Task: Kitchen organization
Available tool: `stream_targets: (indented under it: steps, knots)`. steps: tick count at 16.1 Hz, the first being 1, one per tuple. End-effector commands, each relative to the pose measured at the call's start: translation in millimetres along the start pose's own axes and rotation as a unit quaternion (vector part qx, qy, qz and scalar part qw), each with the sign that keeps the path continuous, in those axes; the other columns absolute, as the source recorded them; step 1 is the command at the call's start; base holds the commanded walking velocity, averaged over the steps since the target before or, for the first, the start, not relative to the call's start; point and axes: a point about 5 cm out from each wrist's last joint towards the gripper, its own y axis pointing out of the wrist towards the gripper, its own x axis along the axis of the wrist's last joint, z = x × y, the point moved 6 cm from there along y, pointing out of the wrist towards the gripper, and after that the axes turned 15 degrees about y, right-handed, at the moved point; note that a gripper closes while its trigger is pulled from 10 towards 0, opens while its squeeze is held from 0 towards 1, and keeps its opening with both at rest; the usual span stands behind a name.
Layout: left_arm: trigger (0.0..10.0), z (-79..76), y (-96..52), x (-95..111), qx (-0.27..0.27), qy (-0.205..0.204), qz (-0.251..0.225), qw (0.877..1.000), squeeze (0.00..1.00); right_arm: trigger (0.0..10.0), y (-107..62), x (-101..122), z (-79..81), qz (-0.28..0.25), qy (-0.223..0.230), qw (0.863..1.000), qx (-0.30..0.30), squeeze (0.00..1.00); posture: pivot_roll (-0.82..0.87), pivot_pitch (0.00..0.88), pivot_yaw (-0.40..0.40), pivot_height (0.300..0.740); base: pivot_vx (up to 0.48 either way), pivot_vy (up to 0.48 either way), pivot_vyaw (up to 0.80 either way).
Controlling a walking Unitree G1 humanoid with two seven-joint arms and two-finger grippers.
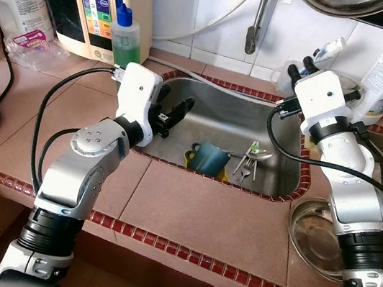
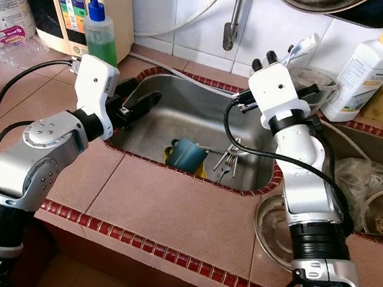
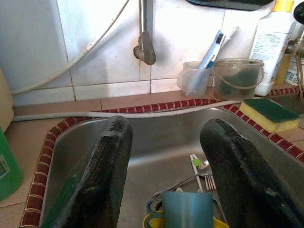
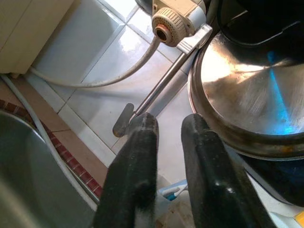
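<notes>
Left tool (image 1: 179,109) spread above sink (image 1: 286,166); blue cup (image 1: 209,158) on side, mouth toward counter front.

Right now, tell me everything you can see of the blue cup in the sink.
The blue cup is a plain teal-blue mug with a loop handle on its side, opaque, plastic or ceramic by its look. It sits at the sink's front edge, on top of something yellow. Cutlery lies just beside it. No gripper touches it; the left gripper hangs open above the basin.

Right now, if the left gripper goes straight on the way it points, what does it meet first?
Probably the tiled wall behind the sink; it lies ahead of the open left gripper, though depth is unclear.
</notes>
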Motion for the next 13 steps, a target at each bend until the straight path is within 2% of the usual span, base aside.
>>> stream_targets:
  steps: [1, 7, 9, 10, 11, 12, 13]
  knots:
    - [10.0, 0.2, 0.7, 0, -0.004, 0.0, 0.003, 1.0, 0.0, 10.0, 3.3, 6, -5.8, -0.01, 0.003, 1.0, -0.007, 1.0, -0.14, 0.067, 0.02, 0.736, 0.0, 0.0, 0.0]
    - [10.0, 0.6, 0.9, 0, -0.003, -0.001, 0.003, 1.0, 0.0, 10.0, 4.1, 6, -7.1, -0.012, 0.008, 1.0, -0.012, 1.0, -0.14, 0.067, 0.02, 0.736, 0.0, 0.0, 0.0]
    - [10.0, 0.4, 0.6, 0, -0.003, -0.001, 0.003, 1.0, 0.0, 10.0, 4.2, 7, -11.5, -0.016, 0.072, 0.997, -0.031, 1.0, -0.13, 0.067, 0.018, 0.736, 0.0, 0.0, 0.0]
    - [10.0, 0.6, 0.6, 0, -0.003, -0.001, 0.003, 1.0, 0.0, 10.0, 4.4, 8, -17.4, -0.021, 0.134, 0.989, -0.052, 1.0, -0.13, 0.066, 0.017, 0.736, 0.0, 0.0, 0.0]
    - [10.0, 0.9, 0.5, 0, -0.002, -0.001, 0.003, 1.0, 0.0, 10.0, 4.5, 10, -24.4, -0.033, 0.223, 0.971, -0.075, 1.0, -0.13, 0.066, 0.017, 0.736, 0.0, 0.0, 0.0]
    - [10.0, 1.1, 0.4, 0, -0.001, -0.001, 0.003, 1.0, 0.0, 10.0, 4.1, 13, -31.6, -0.048, 0.301, 0.948, -0.095, 1.0, -0.13, 0.066, 0.016, 0.736, 0.0, 0.0, 0.0]
    - [10.0, 1.1, 0.3, 0, -0.001, -0.001, 0.003, 1.0, 0.0, 10.0, 3.9, 14, -34.2, -0.054, 0.339, 0.934, -0.101, 1.0, -0.13, 0.066, 0.016, 0.736, 0.0, 0.0, 0.0]
